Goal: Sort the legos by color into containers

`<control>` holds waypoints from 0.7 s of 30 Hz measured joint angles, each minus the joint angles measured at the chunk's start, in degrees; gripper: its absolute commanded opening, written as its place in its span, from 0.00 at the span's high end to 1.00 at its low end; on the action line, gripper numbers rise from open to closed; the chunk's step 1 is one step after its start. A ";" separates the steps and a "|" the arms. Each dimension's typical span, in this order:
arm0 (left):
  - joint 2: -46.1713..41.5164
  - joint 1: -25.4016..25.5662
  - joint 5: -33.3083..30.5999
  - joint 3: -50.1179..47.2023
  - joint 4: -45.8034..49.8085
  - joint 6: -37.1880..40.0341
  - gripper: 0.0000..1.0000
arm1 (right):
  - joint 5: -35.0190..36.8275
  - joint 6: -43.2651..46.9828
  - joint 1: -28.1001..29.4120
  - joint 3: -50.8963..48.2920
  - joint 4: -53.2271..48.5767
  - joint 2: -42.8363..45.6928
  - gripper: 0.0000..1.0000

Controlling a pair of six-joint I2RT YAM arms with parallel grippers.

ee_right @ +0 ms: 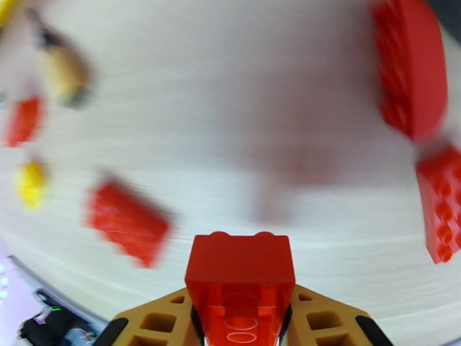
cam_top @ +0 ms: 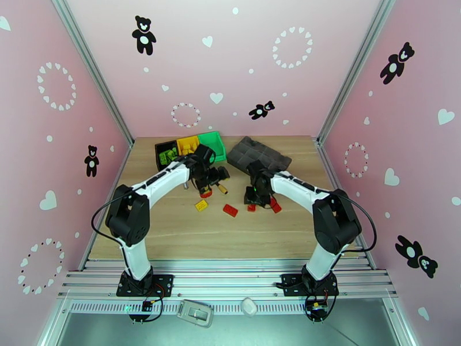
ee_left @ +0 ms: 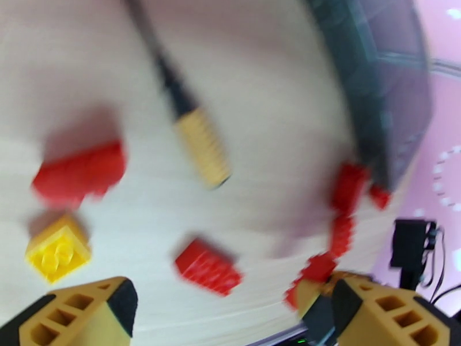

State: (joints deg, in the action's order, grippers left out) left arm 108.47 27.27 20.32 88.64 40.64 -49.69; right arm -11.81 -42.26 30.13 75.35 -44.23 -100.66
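We are seeing red and yellow legos lying scattered on the counter, one red brick clamped in the right jaws, and three joined bins standing behind.

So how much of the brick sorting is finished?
Started, not nearly done. Some small lime-green plastic bricks already lie in the black plastic bin. The right arm's jaws are shut on a small red plastic brick; the left arm's jaws are open and empty. A yellow brick and several red bricks lie loose on the wooden table.
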 measured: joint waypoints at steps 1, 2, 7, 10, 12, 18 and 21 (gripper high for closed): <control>0.57 -1.07 0.87 1.11 -0.42 -0.13 0.02 | -1.40 -0.42 0.00 2.12 0.66 -0.72 0.68; 1.09 -2.21 1.81 2.12 -0.87 -0.22 0.02 | -2.75 -0.74 0.00 4.33 1.27 -1.79 0.69; 3.67 -8.22 5.49 6.51 -3.26 -1.51 0.02 | -9.49 -3.48 -0.11 15.26 6.40 -10.88 0.71; 5.42 -11.56 7.82 8.50 -5.14 -2.69 0.03 | -13.14 -5.70 -0.15 21.49 9.33 -17.38 0.71; 6.62 -13.22 9.09 9.55 -6.64 -3.63 0.03 | -15.43 -7.65 -0.26 25.27 11.69 -21.38 0.71; 8.81 -16.06 12.11 10.60 -10.29 -6.91 0.04 | -20.76 -15.91 -1.73 33.68 20.90 -30.38 0.69; 9.44 -16.74 12.76 11.32 -10.93 -7.89 0.04 | -22.25 -21.22 -2.89 38.29 26.03 -34.40 0.66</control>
State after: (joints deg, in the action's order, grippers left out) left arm 117.91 10.52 33.08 99.96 29.71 -57.58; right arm -34.06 -63.48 27.24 113.65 -18.20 -135.06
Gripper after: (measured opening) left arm 0.962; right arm 0.334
